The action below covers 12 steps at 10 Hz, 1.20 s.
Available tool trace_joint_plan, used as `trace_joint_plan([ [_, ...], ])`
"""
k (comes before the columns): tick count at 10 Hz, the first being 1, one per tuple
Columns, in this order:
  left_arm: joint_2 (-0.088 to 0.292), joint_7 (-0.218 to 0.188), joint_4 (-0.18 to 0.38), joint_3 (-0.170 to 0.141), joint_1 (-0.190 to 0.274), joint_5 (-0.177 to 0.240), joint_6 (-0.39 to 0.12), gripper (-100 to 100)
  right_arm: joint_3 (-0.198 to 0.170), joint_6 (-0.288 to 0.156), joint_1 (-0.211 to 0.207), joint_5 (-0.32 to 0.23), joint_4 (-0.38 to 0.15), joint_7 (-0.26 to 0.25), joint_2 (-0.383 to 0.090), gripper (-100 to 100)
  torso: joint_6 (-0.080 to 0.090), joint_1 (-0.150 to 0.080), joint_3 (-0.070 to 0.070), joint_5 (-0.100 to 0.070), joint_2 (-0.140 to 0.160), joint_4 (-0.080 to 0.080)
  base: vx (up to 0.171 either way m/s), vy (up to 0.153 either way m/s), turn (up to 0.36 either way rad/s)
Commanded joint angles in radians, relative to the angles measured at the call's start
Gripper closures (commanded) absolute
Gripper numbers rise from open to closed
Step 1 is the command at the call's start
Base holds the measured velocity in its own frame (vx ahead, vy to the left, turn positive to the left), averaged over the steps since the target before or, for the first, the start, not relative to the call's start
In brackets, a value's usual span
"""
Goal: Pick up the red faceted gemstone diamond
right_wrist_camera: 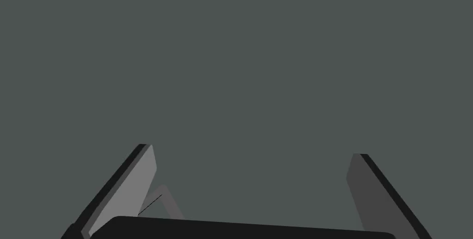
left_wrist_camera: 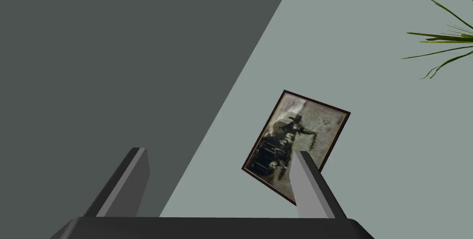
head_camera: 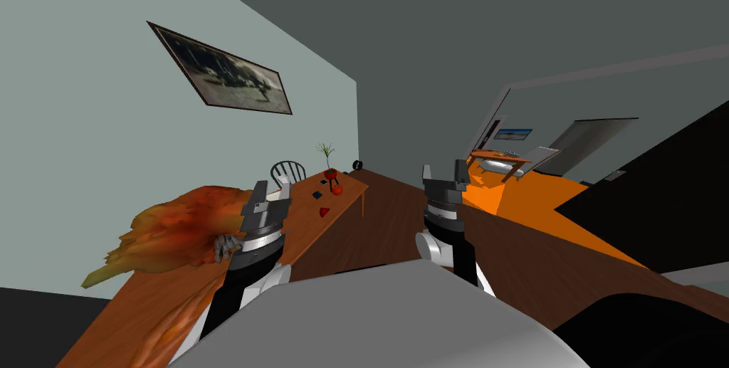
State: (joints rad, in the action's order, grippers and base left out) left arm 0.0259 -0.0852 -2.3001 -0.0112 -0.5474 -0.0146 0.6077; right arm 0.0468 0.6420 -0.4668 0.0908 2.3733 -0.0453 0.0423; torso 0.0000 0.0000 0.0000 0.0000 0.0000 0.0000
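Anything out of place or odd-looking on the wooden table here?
Yes: a large ragged orange-brown mass sprawls over the table's near end beside the left tool, seemingly overhanging the wall-side edge. The red gem sits farther along, apart from it.

Both forearms are raised side by side, pointing toward 12 o'clock: left end effector (head_camera: 272, 189) at 11 o'clock, right end effector (head_camera: 443, 171) at 1 o'clock, fingers of each spread apart

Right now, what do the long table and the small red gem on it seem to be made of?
Table: probably wood, going by its warm orange-brown, matte top. Red gem: plain flat red, too small here to show facets or shine, so glass, stone or plastic stays open.
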Motion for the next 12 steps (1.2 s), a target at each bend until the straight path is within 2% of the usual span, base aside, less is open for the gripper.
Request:
trace_joint_plan([
  [1, 0.028, 0.010, 0.012, -0.005, -0.011, 0.003, -0.021, -100, 0.000, 0.000, 0.000, 0.000, 0.000, 0.000, 0.000, 0, 0.000, 0.000, 0.000, 0.000, 0.000, 0.000, 0.004, -0.003, -0.060],
  [2, 0.053, 0.024, 0.029, -0.011, -0.027, 0.006, -0.051, -100, 0.000, 0.000, 0.000, 0.000, 0.000, 0.000, 0.000, 0, 0.000, 0.000, 0.000, 0.000, 0.000, 0.000, 0.013, -0.004, -0.128],
  [5, 0.082, 0.056, 0.065, -0.021, -0.060, 0.013, -0.116, -100, 0.000, 0.000, 0.000, 0.000, 0.000, 0.000, 0.000, 0, 0.000, 0.000, -0.001, 0.000, -0.001, 0.000, 0.019, -0.005, -0.090],
  [6, 0.090, 0.069, 0.080, -0.025, -0.072, 0.016, -0.141, -100, 0.000, 0.000, 0.000, 0.000, 0.000, 0.000, 0.000, 0, 0.000, 0.000, -0.001, 0.000, -0.001, 0.000, 0.022, -0.006, -0.087],
  [7, 0.090, 0.069, 0.080, -0.025, -0.072, 0.016, -0.141, -100, 0.000, 0.000, 0.000, 0.000, 0.000, 0.000, 0.000, 0, 0.000, 0.000, -0.001, 0.000, -0.001, 0.000, 0.015, -0.003, -0.036],
  [10, 0.112, 0.113, 0.131, -0.033, -0.112, 0.023, -0.228, -100, 0.000, 0.000, 0.000, 0.000, 0.000, 0.000, 0.000, 0, 0.000, 0.000, -0.001, 0.000, -0.002, 0.000, 0.027, -0.009, -0.108],
  [11, 0.112, 0.113, 0.131, -0.033, -0.112, 0.023, -0.230, -100, 0.000, 0.000, 0.000, 0.000, 0.000, 0.000, 0.000, 0, 0.000, -0.001, -0.001, 0.000, -0.002, 0.000, 0.026, -0.006, -0.036],
  [12, 0.120, 0.129, 0.151, -0.036, -0.125, 0.026, -0.262, -100, 0.000, 0.000, 0.000, 0.000, 0.000, 0.000, 0.000, 0, 0.000, 0.000, -0.001, 0.000, -0.002, 0.000, 0.034, -0.008, -0.054],
])
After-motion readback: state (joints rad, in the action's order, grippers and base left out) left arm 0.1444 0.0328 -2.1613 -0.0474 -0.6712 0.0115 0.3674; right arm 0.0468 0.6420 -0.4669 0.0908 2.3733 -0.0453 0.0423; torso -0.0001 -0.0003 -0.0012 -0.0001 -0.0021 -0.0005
